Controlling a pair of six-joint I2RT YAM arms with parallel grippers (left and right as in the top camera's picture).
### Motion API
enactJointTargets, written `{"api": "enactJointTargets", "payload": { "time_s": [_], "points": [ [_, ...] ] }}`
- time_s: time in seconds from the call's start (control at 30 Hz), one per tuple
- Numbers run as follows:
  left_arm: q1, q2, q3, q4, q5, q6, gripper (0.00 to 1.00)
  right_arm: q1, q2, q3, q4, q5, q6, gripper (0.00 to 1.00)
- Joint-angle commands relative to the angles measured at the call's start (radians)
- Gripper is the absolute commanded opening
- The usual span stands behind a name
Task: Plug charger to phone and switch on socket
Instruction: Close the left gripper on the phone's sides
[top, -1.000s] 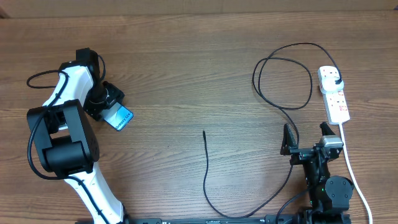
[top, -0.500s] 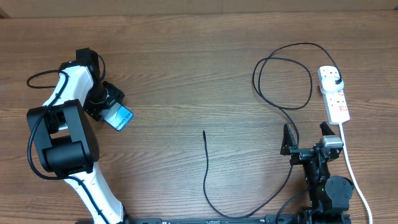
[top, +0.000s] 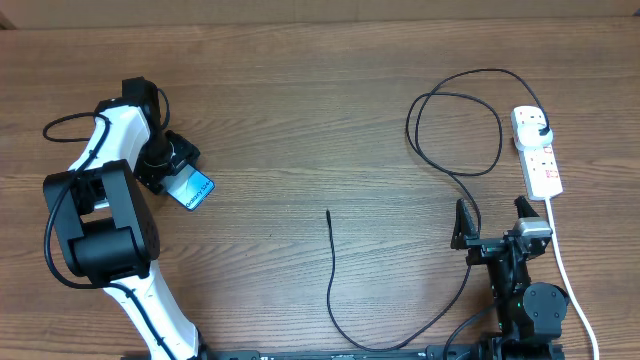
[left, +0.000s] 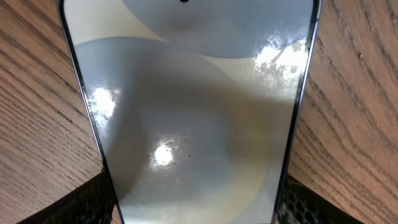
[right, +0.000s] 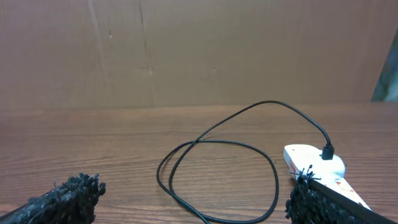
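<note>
Toward the wooden counter's (top: 300, 100) left edge, the left tool (left: 198, 202) is clenching the slim blue-screened black-framed phone (top: 195, 189) by its long edges, while the right tool (top: 492, 215) is hovering released at near right, with the thin black charger cable (top: 331, 260) lying across the open wood between.

The left end effector (top: 175, 168) covers part of the phone (top: 196, 189), whose screen text is legible.
</note>
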Motion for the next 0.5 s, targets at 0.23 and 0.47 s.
{"api": "enactJointTargets", "payload": {
  "time_s": [0.23, 0.47],
  "points": [
    [0.011, 0.027, 0.003, -0.015, -0.038, 0.017, 0.04, 0.006, -0.007, -0.011, 0.005, 0.009, -0.002, 1.0],
    [0.011, 0.021, 0.01, -0.026, -0.03, 0.016, 0.04, 0.006, -0.007, -0.011, 0.004, 0.009, -0.002, 1.0]
  ]
}}
